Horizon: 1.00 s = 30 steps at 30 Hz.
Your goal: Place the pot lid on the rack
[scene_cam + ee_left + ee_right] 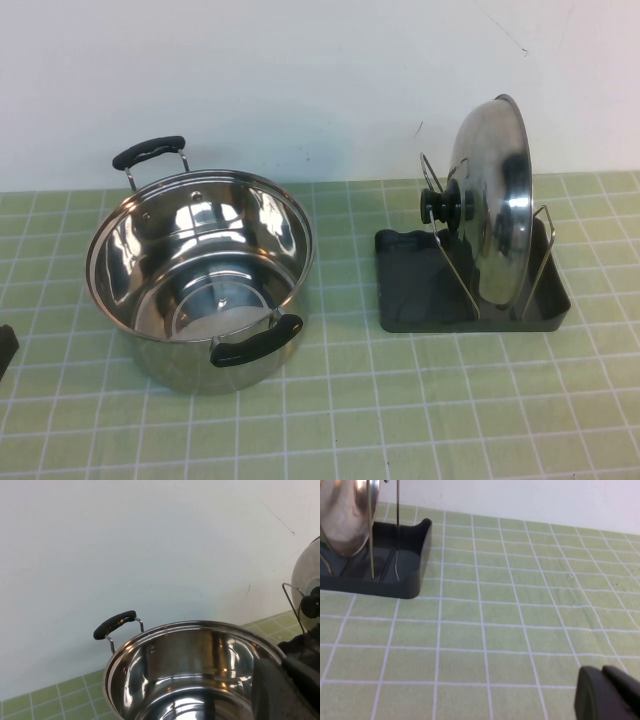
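Lid [492, 205] stands upright in rack [405, 290] near the table's right far edge; placement looks done. Left gripper [5, 350] at left edge, right gripper [607, 695] off right side: both are empty. Next: stay parked.

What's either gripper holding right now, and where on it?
Nothing. The pot lid stands on edge in the rack, free of both grippers; left gripper sits near the pot, right gripper over bare table.

Steel pot [195, 675] fills foreground; pot lid [307, 590] at edge — left gripper [290, 690] dark, blurred.
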{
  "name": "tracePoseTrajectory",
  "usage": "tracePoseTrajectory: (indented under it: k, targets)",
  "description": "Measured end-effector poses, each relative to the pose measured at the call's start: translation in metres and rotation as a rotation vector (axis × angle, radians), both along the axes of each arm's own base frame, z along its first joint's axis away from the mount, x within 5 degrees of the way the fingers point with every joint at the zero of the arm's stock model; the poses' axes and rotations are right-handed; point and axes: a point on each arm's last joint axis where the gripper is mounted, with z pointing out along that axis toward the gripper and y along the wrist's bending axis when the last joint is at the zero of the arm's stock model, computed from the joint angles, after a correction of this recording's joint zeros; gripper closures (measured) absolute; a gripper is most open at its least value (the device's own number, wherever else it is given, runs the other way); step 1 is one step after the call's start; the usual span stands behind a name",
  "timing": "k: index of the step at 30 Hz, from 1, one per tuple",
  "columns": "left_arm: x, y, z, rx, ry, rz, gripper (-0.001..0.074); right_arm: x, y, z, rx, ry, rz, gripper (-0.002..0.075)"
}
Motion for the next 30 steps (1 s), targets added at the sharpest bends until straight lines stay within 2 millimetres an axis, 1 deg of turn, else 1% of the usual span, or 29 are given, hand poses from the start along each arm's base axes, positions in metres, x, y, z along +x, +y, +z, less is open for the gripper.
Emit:
tracePoseTrajectory:
  k: [9,13,17,19,21,23,25,27,30]
  targets:
    - [-0.001,-0.002,0.000,-0.002,-0.005,-0.024,0.0736,0.000,0.000,0.000,0.000,0.000,0.000,0.0727]
    - [-0.003,-0.007,0.002,-0.012,-0.016,-0.085,0.0736,0.000,0.000,0.000,0.000,0.000,0.000,0.0727]
    - [-0.002,-0.008,-0.003,-0.132,0.001,-0.086,0.0736,0.000,0.000,0.000,0.000,0.000,0.000,0.0727]
    - [0.000,-0.007,-0.008,-0.170,-0.043,-0.056,0.0736,0.000,0.000,0.000,0.000,0.000,0.000,0.0727]
    - [0.001,-0.005,-0.019,-0.202,-0.081,-0.029,0.0736,0.000,0.000,0.000,0.000,0.000,0.000,0.0727]
    - [0.001,-0.006,-0.031,-0.232,-0.072,-0.027,0.0736,0.000,0.000,0.000,0.000,0.000,0.000,0.0727]
    - [0.002,-0.004,-0.046,-0.239,-0.029,0.004,0.0736,0.000,0.000,0.000,0.000,0.000,0.000,0.0727]
    - [0.002,-0.003,-0.058,-0.238,0.052,0.039,0.0736,0.000,0.000,0.000,0.000,0.000,0.000,0.0727]
    - [0.000,0.003,-0.072,-0.210,0.169,0.134,0.0736,0.000,0.000,0.000,0.000,0.000,0.000,0.0727]
